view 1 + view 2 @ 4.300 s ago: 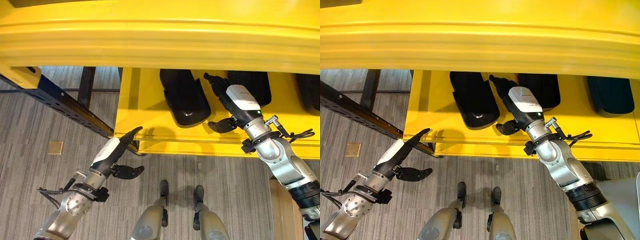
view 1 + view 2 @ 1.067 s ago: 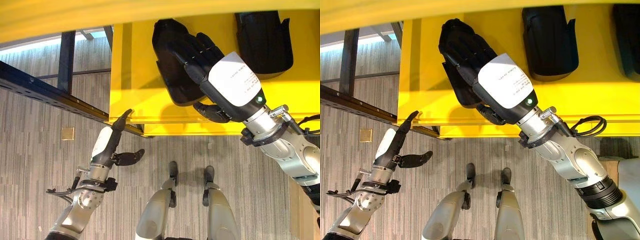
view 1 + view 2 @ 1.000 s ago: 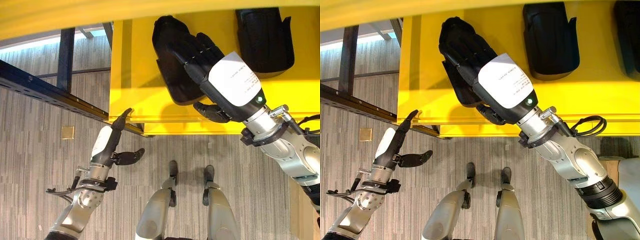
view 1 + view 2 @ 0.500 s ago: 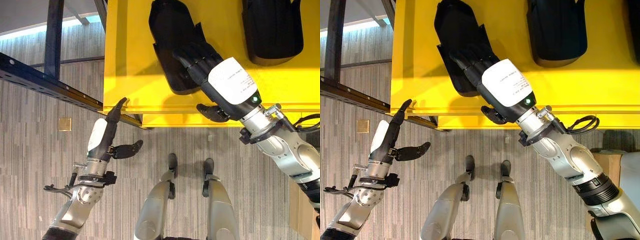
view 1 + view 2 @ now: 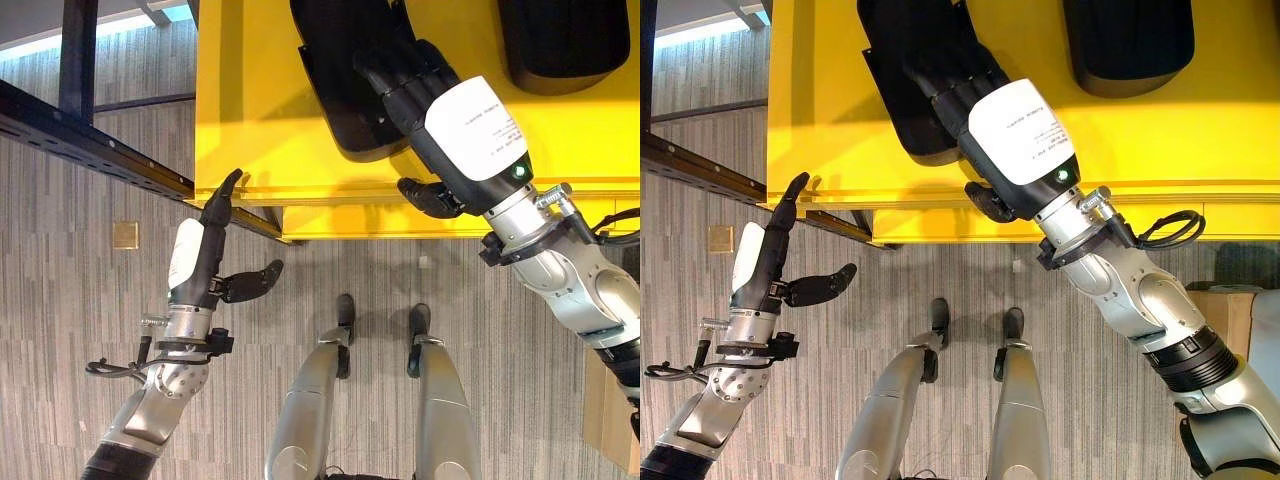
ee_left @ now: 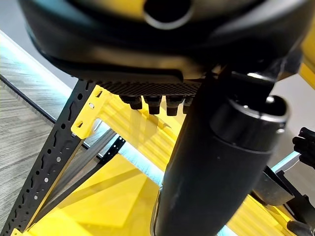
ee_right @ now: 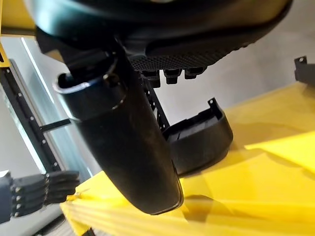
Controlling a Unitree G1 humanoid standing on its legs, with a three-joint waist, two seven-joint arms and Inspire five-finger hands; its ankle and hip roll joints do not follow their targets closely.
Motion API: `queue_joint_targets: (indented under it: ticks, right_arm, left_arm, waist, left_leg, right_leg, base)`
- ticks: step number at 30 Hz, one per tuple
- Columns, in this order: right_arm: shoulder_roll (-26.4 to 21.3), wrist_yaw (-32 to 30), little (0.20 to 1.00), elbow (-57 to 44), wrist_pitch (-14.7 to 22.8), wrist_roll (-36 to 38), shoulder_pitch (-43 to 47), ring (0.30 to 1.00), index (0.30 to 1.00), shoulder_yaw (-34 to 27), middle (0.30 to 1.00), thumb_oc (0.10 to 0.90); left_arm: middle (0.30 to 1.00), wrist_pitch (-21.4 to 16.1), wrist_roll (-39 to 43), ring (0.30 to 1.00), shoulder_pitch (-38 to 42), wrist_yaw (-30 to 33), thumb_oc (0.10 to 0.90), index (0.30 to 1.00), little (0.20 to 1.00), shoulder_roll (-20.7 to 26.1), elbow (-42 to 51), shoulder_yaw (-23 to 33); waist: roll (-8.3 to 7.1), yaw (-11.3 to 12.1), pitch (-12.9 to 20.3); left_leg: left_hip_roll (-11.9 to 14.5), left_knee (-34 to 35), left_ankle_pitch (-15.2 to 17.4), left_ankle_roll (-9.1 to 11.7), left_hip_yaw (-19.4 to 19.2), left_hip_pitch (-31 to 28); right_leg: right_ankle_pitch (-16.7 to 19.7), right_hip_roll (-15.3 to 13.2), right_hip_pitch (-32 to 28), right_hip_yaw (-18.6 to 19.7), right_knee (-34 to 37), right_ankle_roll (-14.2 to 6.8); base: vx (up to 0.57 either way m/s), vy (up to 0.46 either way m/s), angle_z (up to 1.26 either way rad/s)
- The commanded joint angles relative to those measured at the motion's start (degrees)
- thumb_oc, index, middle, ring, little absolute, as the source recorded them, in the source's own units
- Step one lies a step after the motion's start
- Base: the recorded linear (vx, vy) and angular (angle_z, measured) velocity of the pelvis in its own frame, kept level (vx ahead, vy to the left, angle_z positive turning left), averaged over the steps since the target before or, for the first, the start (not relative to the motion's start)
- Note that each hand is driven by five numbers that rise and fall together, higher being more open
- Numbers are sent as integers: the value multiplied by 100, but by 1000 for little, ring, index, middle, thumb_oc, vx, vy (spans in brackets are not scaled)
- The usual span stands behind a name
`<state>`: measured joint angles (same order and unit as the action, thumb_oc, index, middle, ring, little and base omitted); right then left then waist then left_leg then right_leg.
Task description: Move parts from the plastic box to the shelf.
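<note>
- Left eye view: the yellow shelf point(image 5: 260, 150) runs across the top, and a black part point(image 5: 340, 90) lies on it, its far end cut off by the picture's edge.
- The right hand point(image 5: 440, 120) reaches over the shelf's front lip with its fingers stretched out above that part; the thumb point(image 5: 425, 197) hangs loose below the shelf edge, gripping nothing.
- A second black part point(image 5: 565, 45) lies on the same shelf, well to the right, also cut off at the top.
- The left hand point(image 5: 195, 265) stands just below the shelf's left corner, fingers straight and thumb held out, empty; its fingertip is near the corner, though I cannot tell if it touches.
- A dark blue perforated rack beam point(image 5: 90, 145) slants away to the left, over the grey striped floor point(image 5: 60, 330).
- A small brass plate point(image 5: 126, 235) is set into the floor.
</note>
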<state>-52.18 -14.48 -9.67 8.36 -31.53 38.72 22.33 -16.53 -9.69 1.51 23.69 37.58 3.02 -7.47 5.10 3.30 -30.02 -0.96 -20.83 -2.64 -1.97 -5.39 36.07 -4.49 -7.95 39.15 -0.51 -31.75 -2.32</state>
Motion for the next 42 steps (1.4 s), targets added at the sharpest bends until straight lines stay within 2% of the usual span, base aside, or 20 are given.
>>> queue_joint_targets:
  ticks: [1,14,26,32,42]
  right_arm:
    - [29,-552,1000,-446,81,-144,975,1000,1000,-206,1000,900]
    - [151,-647,1000,-167,-222,-377,1278,1000,1000,-164,1000,900]
    - [269,-861,1000,168,-367,-295,1519,1000,1000,-62,1000,900]
    - [395,-792,1000,195,-547,-277,1641,1000,1000,-10,1000,900]
    - [486,-750,1000,244,-641,-273,1734,1000,1000,119,1000,900]
  left_arm:
    - [1000,38,98,1000,-211,-2,900,1000,1000,202,177,37]
    - [1000,12,100,1000,-241,-132,900,1000,1000,207,143,1]
    - [1000,131,125,1000,-188,-204,900,1000,1000,245,211,-44]
    - [1000,165,95,1000,-142,-186,900,1000,1000,272,189,-92]
    - [1000,216,91,1000,-73,-118,900,1000,1000,275,196,-170]
  waist:
    - [10,-48,23]
    - [70,21,23]
    - [97,73,23]
    - [113,89,23]
    - [122,110,23]
  left_leg:
    - [137,-877,1205,83,164,-94]
    - [80,-1158,1410,39,210,-90]
    - [62,-1135,1399,36,230,-151]
    - [42,-1147,1411,25,224,-167]
    - [31,-1210,1388,4,230,-42]
  right_leg:
    - [-300,76,-377,-49,295,59]
    - [-565,95,-351,-5,-151,146]
    - [-618,101,-377,-19,-241,168]
    - [-620,91,-390,-17,-251,169]
    - [-579,88,-276,-13,-294,181]
  base:
    - [0,0,0]
    - [11,-4,0]
    - [0,0,0]
    - [0,5,0]
    - [0,0,0]
